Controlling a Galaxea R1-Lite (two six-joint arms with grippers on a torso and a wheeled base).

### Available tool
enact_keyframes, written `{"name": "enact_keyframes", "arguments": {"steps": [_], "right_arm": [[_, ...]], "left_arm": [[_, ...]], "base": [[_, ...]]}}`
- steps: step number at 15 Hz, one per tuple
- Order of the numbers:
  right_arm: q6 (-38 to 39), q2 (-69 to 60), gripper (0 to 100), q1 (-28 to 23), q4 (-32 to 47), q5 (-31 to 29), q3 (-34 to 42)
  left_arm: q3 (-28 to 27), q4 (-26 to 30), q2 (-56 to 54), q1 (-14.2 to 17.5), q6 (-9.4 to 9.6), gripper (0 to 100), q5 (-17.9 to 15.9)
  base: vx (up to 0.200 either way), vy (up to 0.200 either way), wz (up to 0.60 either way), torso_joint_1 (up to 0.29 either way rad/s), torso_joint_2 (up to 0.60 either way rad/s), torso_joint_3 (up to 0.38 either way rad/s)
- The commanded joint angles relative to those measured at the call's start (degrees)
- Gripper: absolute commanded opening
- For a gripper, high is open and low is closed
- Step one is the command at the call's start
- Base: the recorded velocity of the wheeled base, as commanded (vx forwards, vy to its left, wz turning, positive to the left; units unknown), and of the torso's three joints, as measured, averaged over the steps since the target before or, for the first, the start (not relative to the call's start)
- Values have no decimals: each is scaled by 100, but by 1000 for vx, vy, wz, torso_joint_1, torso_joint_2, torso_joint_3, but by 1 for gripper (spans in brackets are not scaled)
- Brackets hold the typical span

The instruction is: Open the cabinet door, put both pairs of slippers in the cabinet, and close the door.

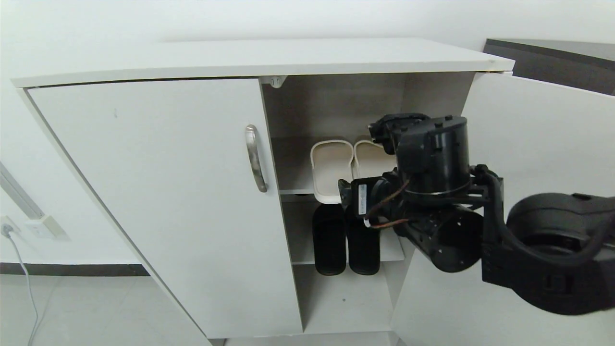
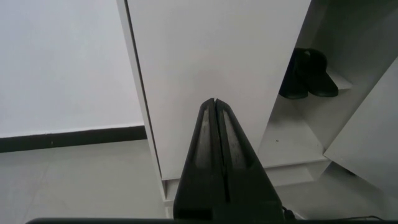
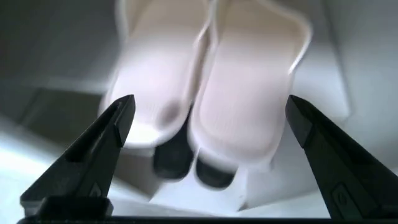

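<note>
Two slipper pairs, head view: I see the white slippers (image 1: 331,168) side by side on the upper shelf (image 1: 294,188) of the cabinet (image 1: 288,55), their near ends hanging over its front edge. The black slippers (image 1: 329,245) lie side by side on the lower shelf (image 1: 300,252), also overhanging.
Doors, head view: the left door (image 1: 158,192) is closed, with its metal handle (image 1: 254,158) upright near the inner edge. The right door (image 1: 538,134) stands wide open.
Right arm, head view: the right arm (image 1: 432,158) is raised in front of the open compartment, and its wrist covers part of one white slipper. I cannot read the fingers from this angle.
Surroundings, head view: a wall socket (image 1: 43,226) and a cable (image 1: 24,283) hanging toward the floor, left of the cabinet.
Left gripper, left wrist view: I read the left gripper (image 2: 214,107) as closed, its fingers pressed together with nothing between them. It is held low, facing the closed door.
Black pair, left wrist view: on its shelf in the open half, well apart from those fingers.
Right gripper, right wrist view: the right gripper (image 3: 209,102) is spread wide and holds nothing.
White pair, right wrist view: blurred, close ahead on the shelf, framed between the two fingertips. I cannot tell whether anything touches. Dark toes of the black pair show under the shelf edge.
</note>
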Motion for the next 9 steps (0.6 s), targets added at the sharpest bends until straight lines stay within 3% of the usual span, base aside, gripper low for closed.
{"name": "enact_keyframes", "arguments": {"steps": [1, 6, 9], "right_arm": [[-12, -338, 0, 258, -502, 132, 771], [-39, -188, 0, 276, -1830, 747, 1790], [-83, 154, 0, 267, -2550, 791, 1975]], "left_arm": [[-7, 0, 7, 1, -4, 0, -2], [2, 0, 7, 1, -4, 0, -2], [2, 0, 7, 1, -4, 0, -2]], "base": [[0, 0, 0, 0, 0, 0], [0, 0, 0, 0, 0, 0], [0, 0, 0, 0, 0, 0]]}}
